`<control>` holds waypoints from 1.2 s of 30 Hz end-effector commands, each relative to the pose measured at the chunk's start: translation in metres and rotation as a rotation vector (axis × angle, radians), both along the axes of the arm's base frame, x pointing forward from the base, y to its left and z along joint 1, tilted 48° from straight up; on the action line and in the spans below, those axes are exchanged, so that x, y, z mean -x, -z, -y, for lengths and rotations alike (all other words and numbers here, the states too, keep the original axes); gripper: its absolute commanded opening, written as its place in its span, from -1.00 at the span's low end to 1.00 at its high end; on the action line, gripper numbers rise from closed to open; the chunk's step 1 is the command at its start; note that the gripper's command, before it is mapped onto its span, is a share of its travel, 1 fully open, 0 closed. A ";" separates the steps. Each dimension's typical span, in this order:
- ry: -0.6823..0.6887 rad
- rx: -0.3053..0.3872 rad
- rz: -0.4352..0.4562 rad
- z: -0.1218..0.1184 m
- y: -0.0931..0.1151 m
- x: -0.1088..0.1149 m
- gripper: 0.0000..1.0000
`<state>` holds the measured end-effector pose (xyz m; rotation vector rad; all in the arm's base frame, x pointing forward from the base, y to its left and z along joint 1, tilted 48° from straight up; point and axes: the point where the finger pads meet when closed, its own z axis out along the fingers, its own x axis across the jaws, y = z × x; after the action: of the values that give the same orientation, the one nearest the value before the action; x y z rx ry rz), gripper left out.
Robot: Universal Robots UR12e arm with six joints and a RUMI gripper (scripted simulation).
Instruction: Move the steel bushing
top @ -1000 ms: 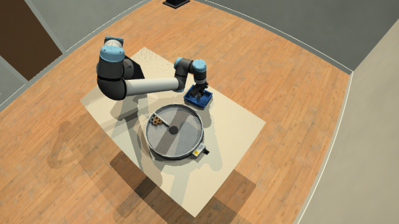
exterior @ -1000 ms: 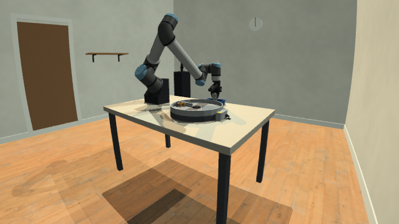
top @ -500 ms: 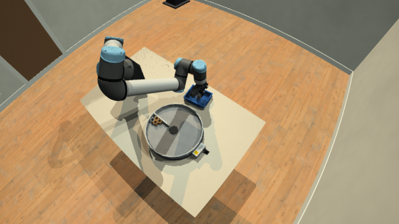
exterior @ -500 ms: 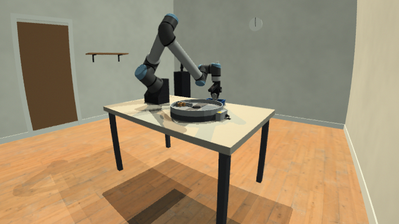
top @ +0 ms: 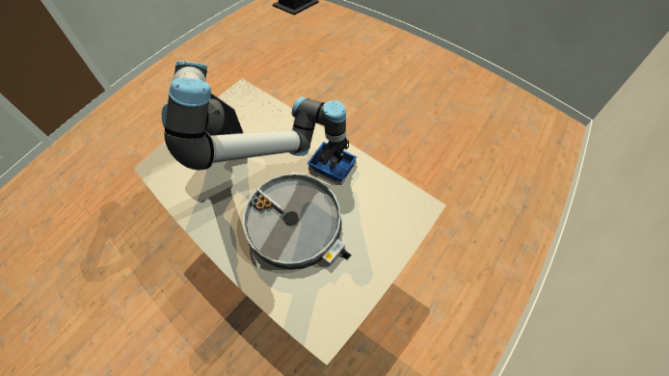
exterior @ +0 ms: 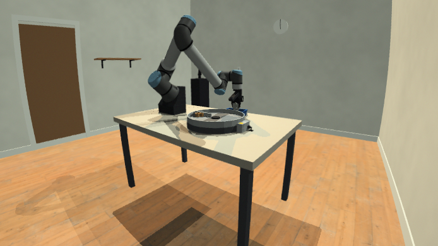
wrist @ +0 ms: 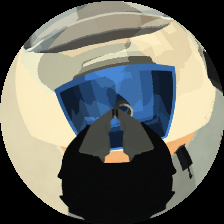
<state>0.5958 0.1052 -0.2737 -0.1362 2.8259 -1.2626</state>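
The jaws are clamped on one steel bushing (wrist: 123, 109), held over the blue crate (top: 349, 166) near the tabletop's (top: 394, 214) far edge. Only release remains; other bushings (top: 261, 201) sit on the turntable (top: 315, 233).

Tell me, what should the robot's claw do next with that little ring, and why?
Probably open and let go. The gripper is shut on a steel bushing and hangs right over the blue crate, inside its walls. The other bushings sit on the turntable, so dropping this one likely finishes the job.
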 end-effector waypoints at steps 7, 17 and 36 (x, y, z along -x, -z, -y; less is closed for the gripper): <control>-0.001 0.001 -0.002 0.000 0.001 0.001 -1.00; -0.001 0.001 -0.002 0.000 0.001 0.001 -1.00; -0.001 0.001 -0.002 0.000 0.001 0.001 -0.88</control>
<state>0.5958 0.1052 -0.2737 -0.1361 2.8258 -1.2626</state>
